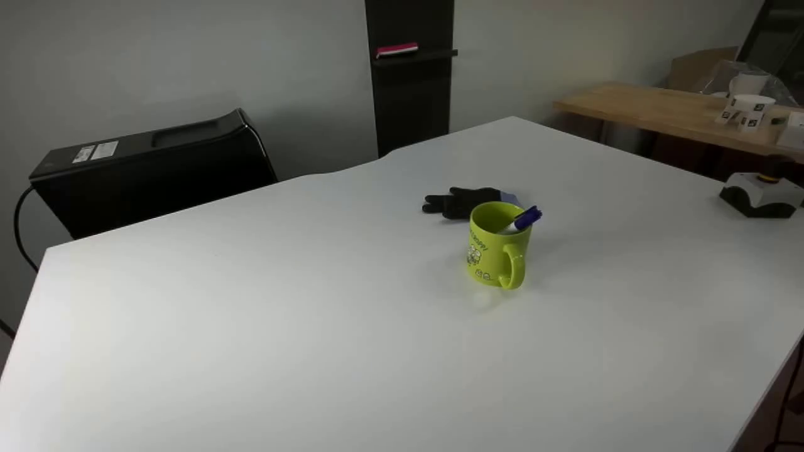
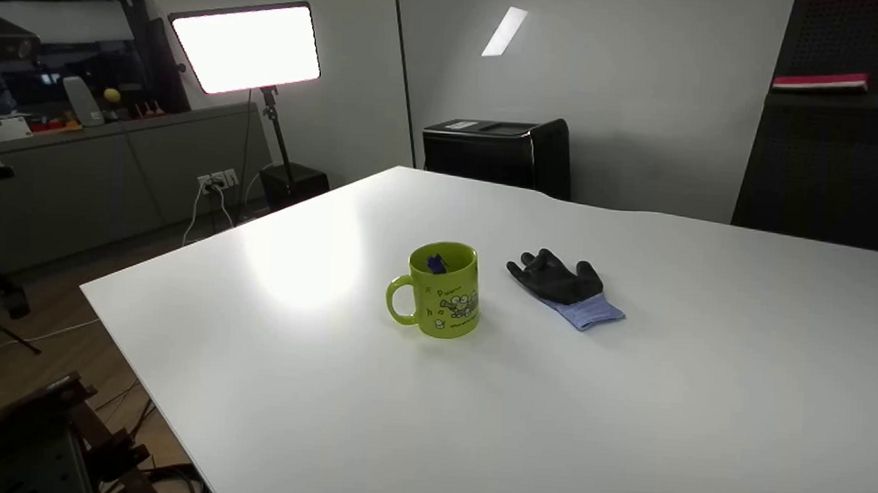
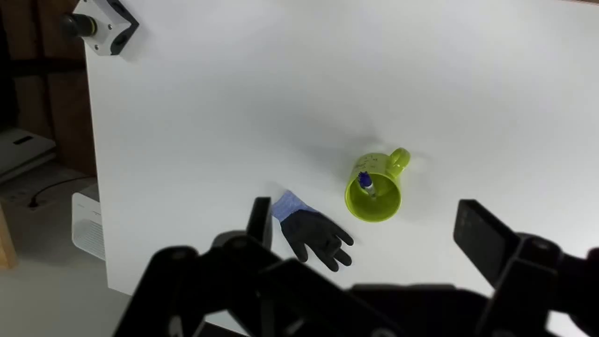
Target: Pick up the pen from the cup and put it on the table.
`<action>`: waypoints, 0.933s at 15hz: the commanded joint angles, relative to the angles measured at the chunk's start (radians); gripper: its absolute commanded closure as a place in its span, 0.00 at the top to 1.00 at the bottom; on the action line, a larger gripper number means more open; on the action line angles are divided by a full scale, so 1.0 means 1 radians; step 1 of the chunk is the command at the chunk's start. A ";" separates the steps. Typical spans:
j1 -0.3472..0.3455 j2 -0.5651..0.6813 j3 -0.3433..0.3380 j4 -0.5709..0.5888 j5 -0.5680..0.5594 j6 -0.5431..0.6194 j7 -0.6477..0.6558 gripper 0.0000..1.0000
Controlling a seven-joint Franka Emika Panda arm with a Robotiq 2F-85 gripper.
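A yellow-green mug [image 1: 487, 254] stands upright on the white table [image 1: 282, 326]; it also shows in an exterior view [image 2: 447, 303] and the wrist view [image 3: 374, 208]. A pen with a blue-purple cap [image 1: 527, 218] leans inside the mug against its rim. Only its cap end [image 2: 436, 264] shows in an exterior view. In the wrist view the pen's cap [image 3: 365, 180] points up near the rim and its lower body is inside the mug. My gripper [image 3: 362, 222] is wide open and empty, high above the table, with the mug between and beyond its fingers. It is out of both exterior views.
A black and lilac work glove [image 1: 468, 202] lies beside the mug, also in an exterior view [image 2: 561, 283] and the wrist view [image 3: 316, 234]. A grey-and-black button box [image 1: 761, 193] sits at the table's edge. A black case [image 1: 157, 163] stands beyond the table.
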 commanded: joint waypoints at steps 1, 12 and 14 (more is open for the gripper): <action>0.026 0.003 -0.020 0.003 -0.012 -0.005 0.012 1.00; 0.043 0.082 -0.110 -0.053 -0.045 0.052 -0.169 1.00; 0.040 0.107 -0.147 -0.061 -0.053 0.113 -0.243 1.00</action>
